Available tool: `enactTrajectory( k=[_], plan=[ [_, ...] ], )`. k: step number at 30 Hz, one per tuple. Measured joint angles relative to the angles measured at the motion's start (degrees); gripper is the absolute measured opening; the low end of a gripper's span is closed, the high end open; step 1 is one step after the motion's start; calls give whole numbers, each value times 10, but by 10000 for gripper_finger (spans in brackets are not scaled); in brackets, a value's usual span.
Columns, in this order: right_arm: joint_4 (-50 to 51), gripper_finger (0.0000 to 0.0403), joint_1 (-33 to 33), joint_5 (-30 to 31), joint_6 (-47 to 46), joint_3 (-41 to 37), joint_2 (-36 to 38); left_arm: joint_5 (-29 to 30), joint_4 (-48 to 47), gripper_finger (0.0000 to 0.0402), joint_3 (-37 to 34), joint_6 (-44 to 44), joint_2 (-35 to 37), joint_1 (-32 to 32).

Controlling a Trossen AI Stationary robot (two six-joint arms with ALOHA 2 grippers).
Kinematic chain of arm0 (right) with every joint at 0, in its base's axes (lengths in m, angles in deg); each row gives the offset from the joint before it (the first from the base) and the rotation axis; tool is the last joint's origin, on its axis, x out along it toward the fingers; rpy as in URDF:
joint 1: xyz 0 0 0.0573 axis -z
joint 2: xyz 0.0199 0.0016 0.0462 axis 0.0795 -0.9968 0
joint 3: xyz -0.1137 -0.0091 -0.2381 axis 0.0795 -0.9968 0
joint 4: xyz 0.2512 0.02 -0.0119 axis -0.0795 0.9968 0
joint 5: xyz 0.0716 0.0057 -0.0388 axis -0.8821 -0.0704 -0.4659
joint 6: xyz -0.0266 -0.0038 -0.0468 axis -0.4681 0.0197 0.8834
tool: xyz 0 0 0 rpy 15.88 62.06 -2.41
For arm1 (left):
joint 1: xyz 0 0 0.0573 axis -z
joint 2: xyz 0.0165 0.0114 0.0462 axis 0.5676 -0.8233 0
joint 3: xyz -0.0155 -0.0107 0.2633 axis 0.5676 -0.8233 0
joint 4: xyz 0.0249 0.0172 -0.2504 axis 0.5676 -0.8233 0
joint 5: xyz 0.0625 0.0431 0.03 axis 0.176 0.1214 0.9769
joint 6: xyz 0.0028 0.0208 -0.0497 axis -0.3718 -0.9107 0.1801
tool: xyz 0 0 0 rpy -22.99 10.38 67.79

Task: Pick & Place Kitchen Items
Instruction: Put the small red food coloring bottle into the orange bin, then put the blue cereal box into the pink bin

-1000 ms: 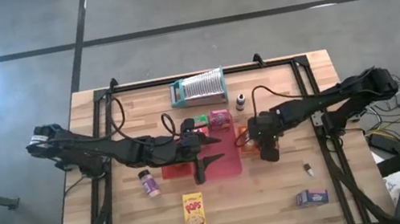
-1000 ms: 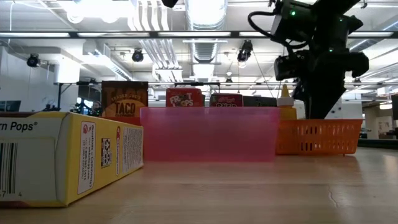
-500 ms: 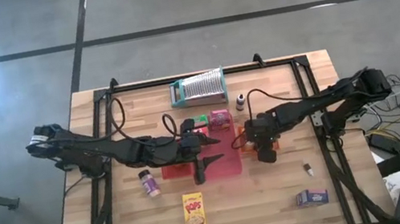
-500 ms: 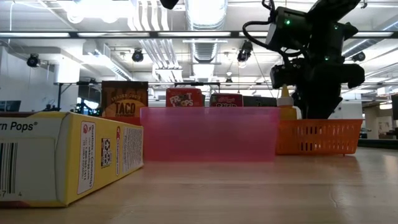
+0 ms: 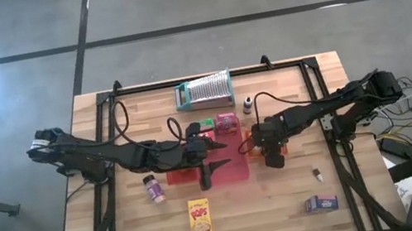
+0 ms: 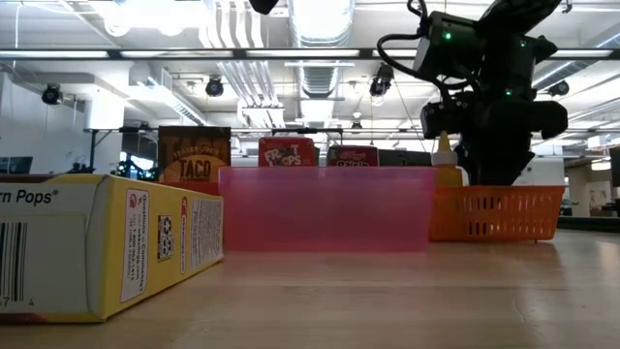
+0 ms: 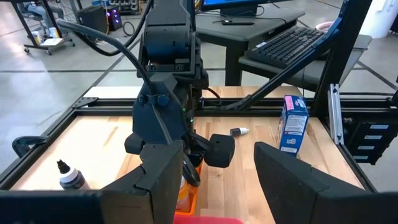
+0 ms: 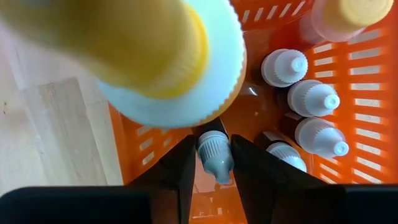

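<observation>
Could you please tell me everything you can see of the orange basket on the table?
The orange basket is a low, slotted tray that looks like plastic, standing flat on the wooden table just right of the pink bin. It holds several small bottles with white ribbed caps and a larger yellow-capped bottle. The right gripper reaches down into it, its fingers either side of one small bottle.

You have three trays [image 5: 236,169], five boxes [image 5: 200,217], one spice jar [image 5: 152,189] and five white-capped bottles [image 8: 311,97] in view.
</observation>
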Motion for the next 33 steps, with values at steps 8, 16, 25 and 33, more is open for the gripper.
enactTrajectory(
  k=[8,16,25,33],
  plan=[
    [0,136,0,0,2,0,0,0,0,204,0,0,0,0],
    [42,154,0,0,6,34,6,0,-6,204,0,0,0,0],
    [159,118,4,0,32,93,91,0,-27,204,-13,0,49,0],
    [154,100,45,50,48,113,198,64,70,204,-111,-49,127,-6]
  ],
)
